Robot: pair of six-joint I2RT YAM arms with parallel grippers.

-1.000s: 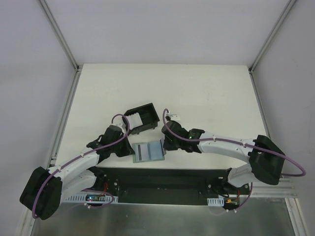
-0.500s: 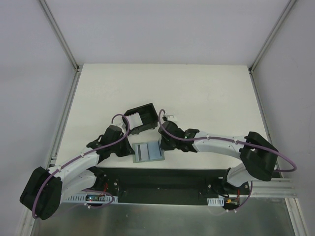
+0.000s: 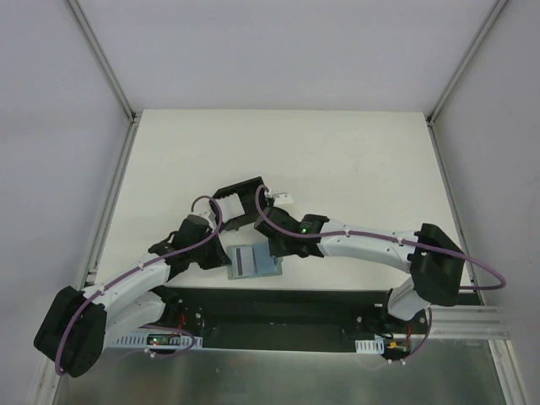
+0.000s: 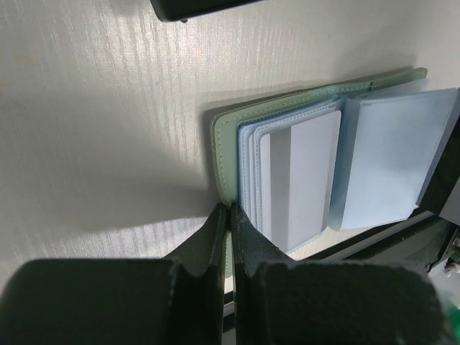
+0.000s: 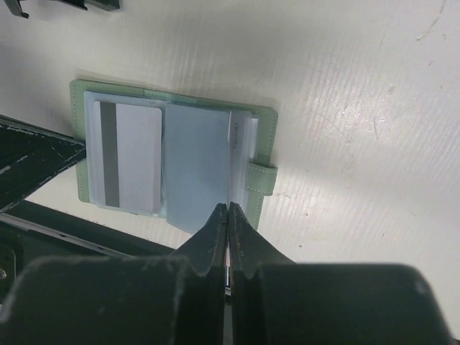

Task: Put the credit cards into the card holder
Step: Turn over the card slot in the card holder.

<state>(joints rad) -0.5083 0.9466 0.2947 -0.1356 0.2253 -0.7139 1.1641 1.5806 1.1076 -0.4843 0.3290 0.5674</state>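
Note:
An open grey-green case [image 3: 233, 272] lies near the table's front edge. It shows a whitish-grey credit card [image 5: 136, 158] with a dark stripe and light blue clear card [image 5: 194, 165] sleeves. A black box stands just behind the case, open-topped. My left gripper [image 4: 230, 208] is shut, its tips at the case's green left edge [image 4: 224, 144]. My right gripper [image 5: 228, 207] is shut too. Its tips are at the near edge of the light blue sleeves, beside the case's strap tab [image 5: 260, 177]. I cannot tell whether either gripper touches the case.
A black base plate [image 3: 278, 308] runs along the table's near edge, right under the case. Aluminium rails [image 3: 114, 194] and grey walls bound the white table on both sides. Purple cables loop over both wrists, close to the black box.
The right arm has swung left, and its shut gripper now covers more of the light blue sleeves. The left arm, case and black box have stayed put.

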